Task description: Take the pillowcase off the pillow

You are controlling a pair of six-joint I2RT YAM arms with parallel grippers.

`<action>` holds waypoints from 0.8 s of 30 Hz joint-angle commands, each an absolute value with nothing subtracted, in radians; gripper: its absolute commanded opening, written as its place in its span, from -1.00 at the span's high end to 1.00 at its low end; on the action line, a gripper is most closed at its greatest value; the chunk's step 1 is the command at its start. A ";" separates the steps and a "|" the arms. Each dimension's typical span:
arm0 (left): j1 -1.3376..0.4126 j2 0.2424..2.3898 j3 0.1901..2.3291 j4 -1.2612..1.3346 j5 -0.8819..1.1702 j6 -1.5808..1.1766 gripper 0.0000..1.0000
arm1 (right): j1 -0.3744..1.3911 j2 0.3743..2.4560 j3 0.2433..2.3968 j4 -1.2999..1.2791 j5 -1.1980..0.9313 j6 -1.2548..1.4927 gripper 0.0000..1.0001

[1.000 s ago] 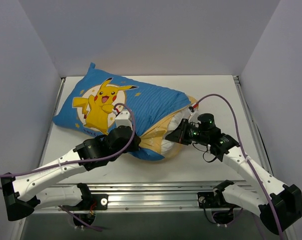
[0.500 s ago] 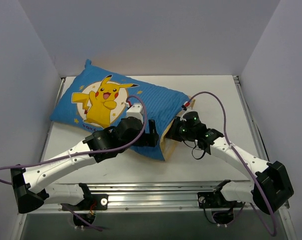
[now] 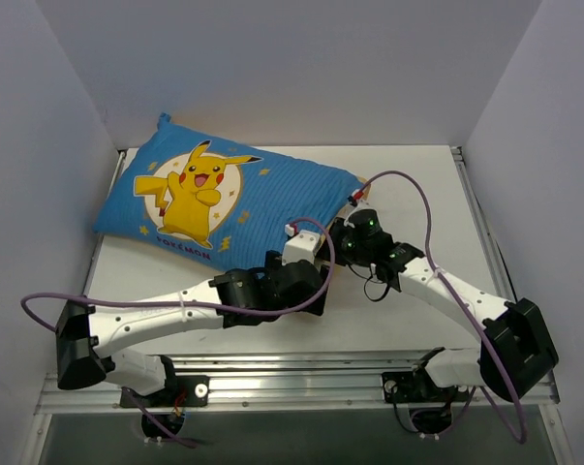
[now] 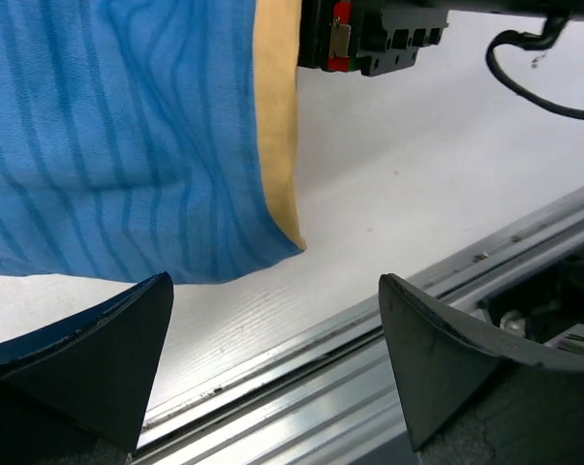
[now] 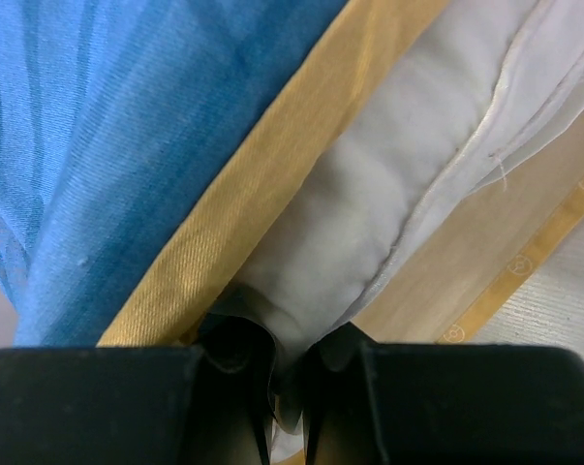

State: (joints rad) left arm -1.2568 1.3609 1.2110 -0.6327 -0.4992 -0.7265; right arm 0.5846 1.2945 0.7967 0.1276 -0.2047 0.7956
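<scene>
Right wrist view first: the right end effector (image 5: 284, 383) has its fingers pressed together on a fold of the white pillow (image 5: 369, 194). The pinch is right at the open mouth of the pillowcase (image 5: 107, 145), and the yellow lining (image 5: 262, 174) shows just beside it. Meanwhile the left end effector (image 4: 272, 291) is spread wide with nothing between its fingers, hovering over bare table (image 4: 388, 184) just off the case's near corner.

From the top cam the pillowcase lies diagonally across the back left of the table, Pikachu print (image 3: 190, 194) facing up, open end toward the right arm. The pillow looks almost fully inside the case, but I can't really tell from above since both wrists sit in front of the opening. A metal rail (image 4: 369, 339) runs along the near table edge.
</scene>
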 commanded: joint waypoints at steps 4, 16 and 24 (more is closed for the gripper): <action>-1.267 1.465 1.282 -0.673 -0.722 -0.753 -0.51 | 0.598 1.287 0.827 0.261 -0.169 0.819 1.00; -1.256 1.348 1.232 -0.709 -0.739 -0.790 0.95 | 0.595 1.175 0.611 0.386 -0.259 0.844 0.94; -1.256 1.374 1.282 -0.718 -0.703 -0.770 0.95 | 0.607 1.121 0.474 0.541 -0.310 0.913 0.03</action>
